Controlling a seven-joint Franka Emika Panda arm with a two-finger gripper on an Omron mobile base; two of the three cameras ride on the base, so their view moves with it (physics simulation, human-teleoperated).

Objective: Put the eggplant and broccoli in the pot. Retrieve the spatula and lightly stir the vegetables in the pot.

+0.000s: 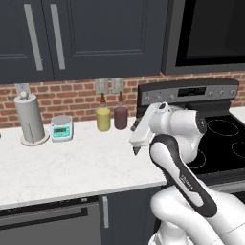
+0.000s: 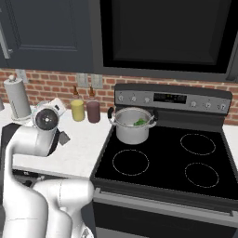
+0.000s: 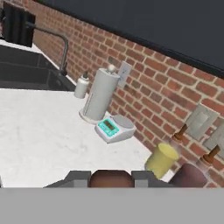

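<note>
Our pincer [image 3: 111,178] is clamped on the brown-red eggplant above the tabletop [image 1: 72,167]; the pot [image 2: 132,125], broccoli [image 2: 140,122] inside, sits on the stove [image 2: 162,162] to the pincer's right.

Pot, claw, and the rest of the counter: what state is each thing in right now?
pot: upright on the stove's rear left burner, uncovered
broccoli: inside the pot
claw: shut on the eggplant, above the counter
eggplant: held between the fingertips
cabinet doors: closed
yellow jar: upright
maroon jar: upright
paper towel roll: upright on its holder
</note>
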